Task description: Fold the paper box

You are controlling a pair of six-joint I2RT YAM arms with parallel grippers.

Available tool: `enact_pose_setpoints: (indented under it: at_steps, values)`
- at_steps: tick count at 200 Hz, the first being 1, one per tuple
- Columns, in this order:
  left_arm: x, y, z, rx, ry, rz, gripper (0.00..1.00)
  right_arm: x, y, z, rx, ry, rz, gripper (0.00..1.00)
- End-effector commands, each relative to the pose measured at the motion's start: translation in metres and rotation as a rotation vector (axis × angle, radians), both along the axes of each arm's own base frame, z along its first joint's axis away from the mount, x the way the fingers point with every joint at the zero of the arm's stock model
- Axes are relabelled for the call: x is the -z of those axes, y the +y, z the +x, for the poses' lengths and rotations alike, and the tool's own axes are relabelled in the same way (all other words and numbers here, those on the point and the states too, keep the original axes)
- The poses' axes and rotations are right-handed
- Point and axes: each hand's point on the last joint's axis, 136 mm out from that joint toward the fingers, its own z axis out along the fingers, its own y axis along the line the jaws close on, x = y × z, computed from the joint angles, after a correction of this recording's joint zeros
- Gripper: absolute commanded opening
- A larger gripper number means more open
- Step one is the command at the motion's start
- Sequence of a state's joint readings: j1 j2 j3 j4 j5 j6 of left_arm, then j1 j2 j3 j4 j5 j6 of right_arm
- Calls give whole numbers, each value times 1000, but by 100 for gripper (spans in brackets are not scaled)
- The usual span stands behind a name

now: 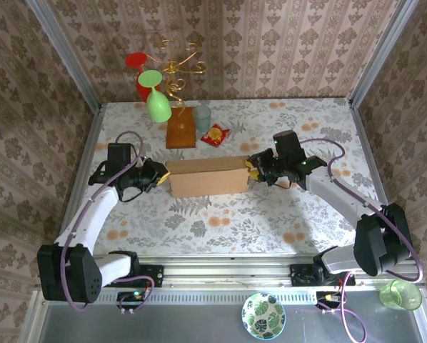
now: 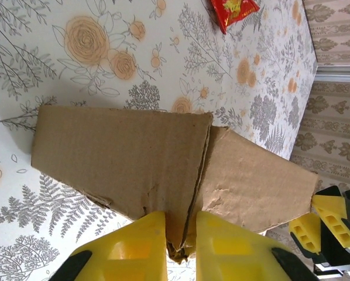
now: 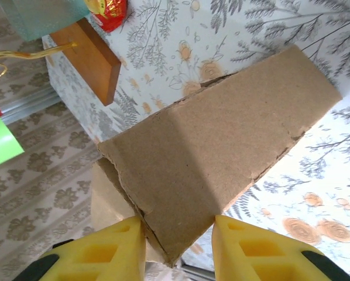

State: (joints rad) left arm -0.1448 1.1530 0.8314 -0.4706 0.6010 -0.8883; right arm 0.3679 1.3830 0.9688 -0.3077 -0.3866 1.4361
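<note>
**A:** Where is the paper box [image 1: 206, 179]?
**B:** It is held up over the middle of the table [image 1: 285, 214], just on the near side of the wooden block [image 1: 181, 133], stretching left to right between the two grippers.
**A:** What is the left gripper [image 1: 161, 174] doing?
**B:** It is pinching the box's left end, its fingers [image 2: 134, 246] squeezing the cardboard edge.
**A:** And the right gripper [image 1: 252, 170]?
**B:** It is clamping the right end, one finger pressing on each side.
</note>
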Motion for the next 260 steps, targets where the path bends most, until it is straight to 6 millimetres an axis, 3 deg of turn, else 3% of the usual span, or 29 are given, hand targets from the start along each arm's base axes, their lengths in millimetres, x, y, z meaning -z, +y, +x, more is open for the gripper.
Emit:
enact_pose_setpoints:
  at_steps: [1, 33, 64, 93, 126, 145, 186, 209, 212, 215, 218, 222, 226, 228, 250, 260]
  values:
    - [8, -10, -14, 5, 35, -7, 18, 30, -24, -40, -115, 108, -167, 31]
    - [12, -28, -27, 46, -3, -20, 21, 30, -23, -56, -295, 3, -220, 30]
    - [22, -41, -44, 105, -20, -10, 21, 43, -38, -81, -418, -78, -322, 29]
    - [39, -45, -67, 137, 10, 22, 24, 61, -54, -107, -439, -60, -374, 29]
    - [56, -44, -82, 135, 47, 24, 25, 73, -63, -110, -398, -38, -404, 29]
    - [53, -42, -82, 135, 46, 39, 27, 64, -67, -104, -365, -54, -430, 29]
    - [19, -37, -60, 102, -20, 65, 34, 25, -87, -86, -282, -127, -542, 40]
    - [-4, -9, -40, 8, -74, 126, 43, -6, -111, -73, -194, -192, -637, 62]
    - [-6, -4, -38, -6, -80, 134, 45, -10, -114, -71, -180, -201, -647, 72]
    - [-9, 1, -36, -25, -88, 141, 48, -13, -118, -70, -168, -208, -660, 93]
    - [-11, 7, -34, -44, -96, 151, 53, -18, -121, -68, -155, -220, -671, 99]
    - [-14, 15, -30, -71, -111, 161, 65, -23, -126, -67, -135, -235, -689, 100]
    - [-18, 22, -28, -96, -126, 172, 94, -29, -131, -66, -118, -249, -712, 100]
    - [-19, 26, -27, -110, -133, 179, 98, -31, -134, -66, -107, -253, -727, 100]
    - [-33, 74, -22, -265, -222, 306, 100, -65, -163, -61, -27, -376, -891, 100]
    - [-33, 98, -26, -335, -227, 421, 100, -74, -187, -63, 65, -386, -1002, 100]
